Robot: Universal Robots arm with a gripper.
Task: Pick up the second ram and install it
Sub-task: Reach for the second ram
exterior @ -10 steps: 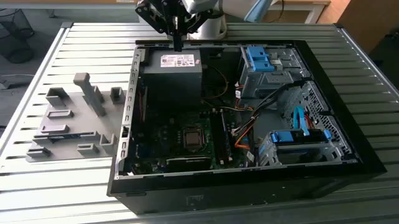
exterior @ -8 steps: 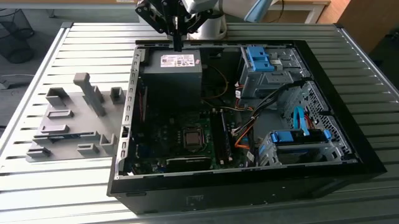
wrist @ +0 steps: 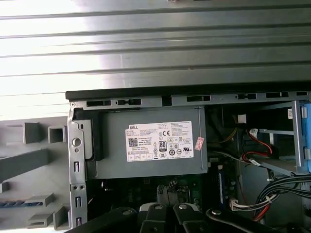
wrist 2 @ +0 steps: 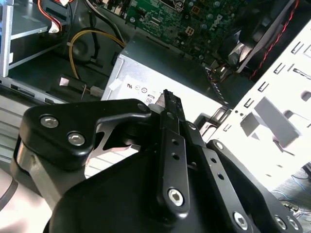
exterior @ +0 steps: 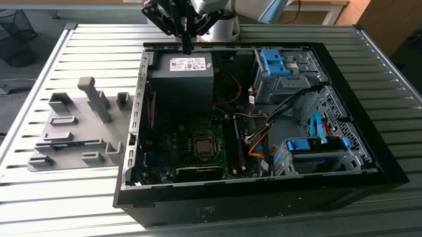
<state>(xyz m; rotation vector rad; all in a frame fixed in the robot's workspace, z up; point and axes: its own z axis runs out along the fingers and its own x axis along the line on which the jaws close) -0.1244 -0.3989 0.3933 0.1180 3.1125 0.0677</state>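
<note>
Claw (exterior: 187, 47) closed and empty above the power supply (exterior: 183, 74) at upper middle of the exterior view, and we see the second ram (exterior: 66, 144) lying in the grey holder (exterior: 82, 126) at left on the tabletop (exterior: 59, 207), so pickup and install are both not yet done.

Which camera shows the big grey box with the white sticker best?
The first wrist view: the grey box faces the camera, with its whole sticker showing. The exterior view shows it from an angle, in the case's far corner. In the second wrist view the gripper covers part of it.
</note>
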